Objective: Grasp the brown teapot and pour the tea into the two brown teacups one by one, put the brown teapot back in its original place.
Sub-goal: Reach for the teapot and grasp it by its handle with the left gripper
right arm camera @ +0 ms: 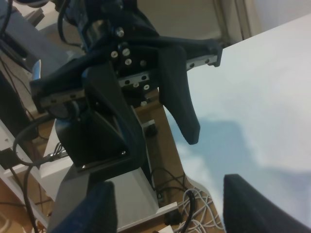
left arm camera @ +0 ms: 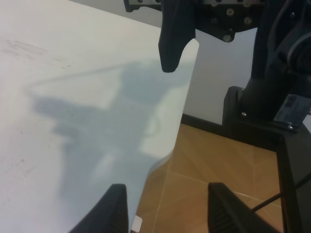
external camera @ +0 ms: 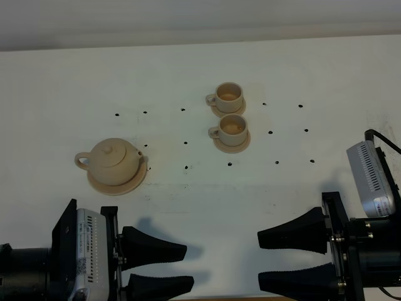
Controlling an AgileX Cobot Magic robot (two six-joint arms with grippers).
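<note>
The brown teapot point(external camera: 114, 160) sits on its wide tan saucer point(external camera: 116, 183), the original place, at the left of the white table. The two brown teacups stand on small saucers at centre right, one farther point(external camera: 228, 95) and one nearer point(external camera: 232, 128). My left gripper point(external camera: 187, 268) is open and empty at the table's front edge, well in front of the teapot. My right gripper point(external camera: 262, 258) is open and empty at the front right, well in front of the cups. The wrist views show the open fingers point(left arm camera: 112, 208) point(right arm camera: 99, 208), the opposite arm and the table edge.
Small black dots point(external camera: 186, 143) mark the white table point(external camera: 294, 182) in rows around the cups. The left wrist view shows the table's front edge point(left arm camera: 180, 121) with wooden floor beyond; the right wrist view shows the other arm point(right arm camera: 126, 82) and cables below.
</note>
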